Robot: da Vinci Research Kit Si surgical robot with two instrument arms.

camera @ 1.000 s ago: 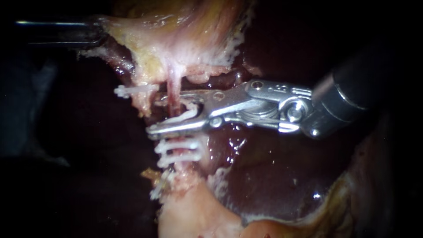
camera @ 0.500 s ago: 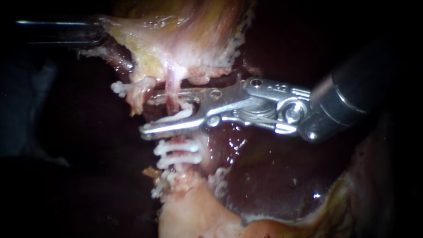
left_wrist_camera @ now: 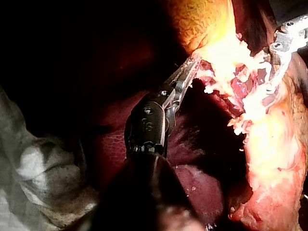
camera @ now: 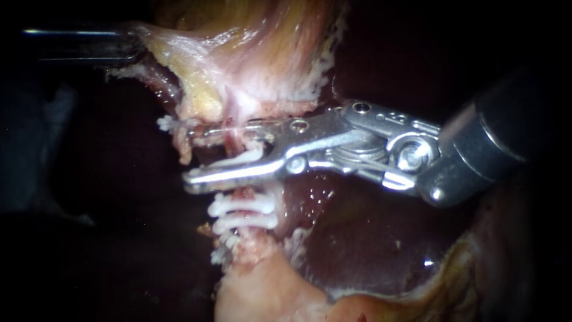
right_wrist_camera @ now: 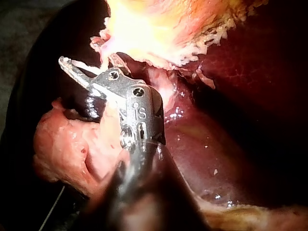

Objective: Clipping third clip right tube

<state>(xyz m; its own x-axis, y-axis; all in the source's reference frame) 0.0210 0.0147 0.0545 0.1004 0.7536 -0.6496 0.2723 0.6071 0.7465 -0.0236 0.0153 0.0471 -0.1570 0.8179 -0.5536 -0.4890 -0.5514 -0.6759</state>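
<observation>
This is a surgical practice bench. A dark red liver [camera: 357, 238] and a yellow-pink gallbladder [camera: 262, 53] lie as a loose specimen, brightly lit from close by, with blackness all round. Two slender metal tools reach in, the left instrument [left_wrist_camera: 192, 65] and the right instrument [camera: 192, 154], each a thin shaft ending in small hinged jaws. White clips [camera: 244, 206] sit across a thin tube [camera: 233, 134]. Crumpled pale cloth [left_wrist_camera: 33, 178] lies beside the liver, near the left instrument's shaft.
</observation>
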